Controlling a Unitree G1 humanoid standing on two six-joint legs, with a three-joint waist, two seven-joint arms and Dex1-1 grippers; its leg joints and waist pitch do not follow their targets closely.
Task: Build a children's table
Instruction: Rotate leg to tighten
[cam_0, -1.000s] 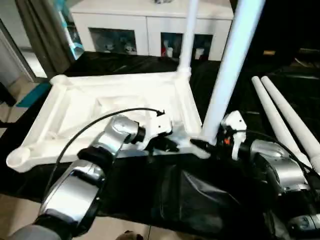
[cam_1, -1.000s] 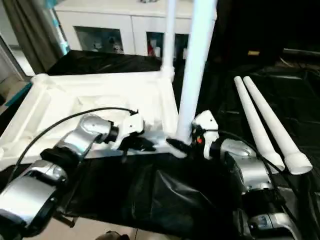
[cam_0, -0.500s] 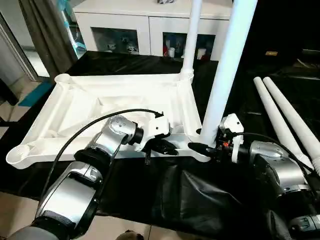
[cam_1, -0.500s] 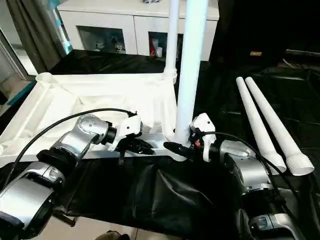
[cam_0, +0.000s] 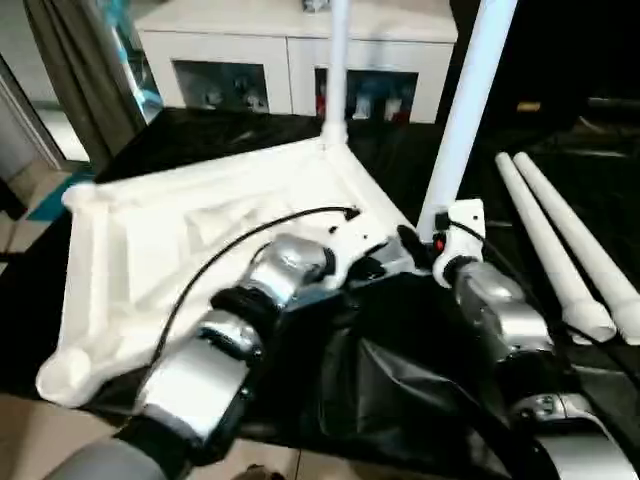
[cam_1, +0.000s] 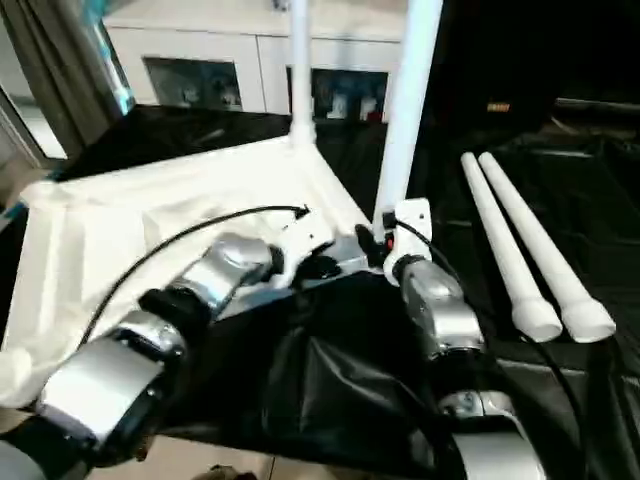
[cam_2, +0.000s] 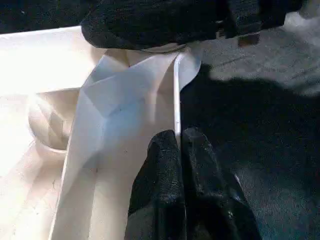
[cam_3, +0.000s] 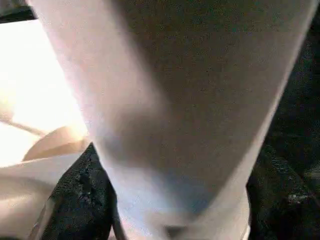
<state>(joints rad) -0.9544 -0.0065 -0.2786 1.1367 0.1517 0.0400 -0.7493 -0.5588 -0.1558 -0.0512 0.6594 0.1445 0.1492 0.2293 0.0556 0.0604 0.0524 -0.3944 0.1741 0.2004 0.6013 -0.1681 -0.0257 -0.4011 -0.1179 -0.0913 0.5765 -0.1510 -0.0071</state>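
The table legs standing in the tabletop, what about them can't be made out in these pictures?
- Near upright leg: top cut off by the head view's upper edge; its foot sits behind the right gripper.
- Far upright leg: top cut off likewise.
- Right wrist view: the leg hides its socket.

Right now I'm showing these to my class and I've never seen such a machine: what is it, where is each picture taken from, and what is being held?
It is a two-armed robot building a white plastic table. Two pictures come from cameras in its head, looking down over its silver arms; two come from cameras on its wrists. The table top lies upside down on a black cloth. Two legs already stand in corner sockets: the far leg and the near leg. Two spare legs lie on the cloth. The left gripper is shut against the top's rim. The right gripper sits around the near leg's base.
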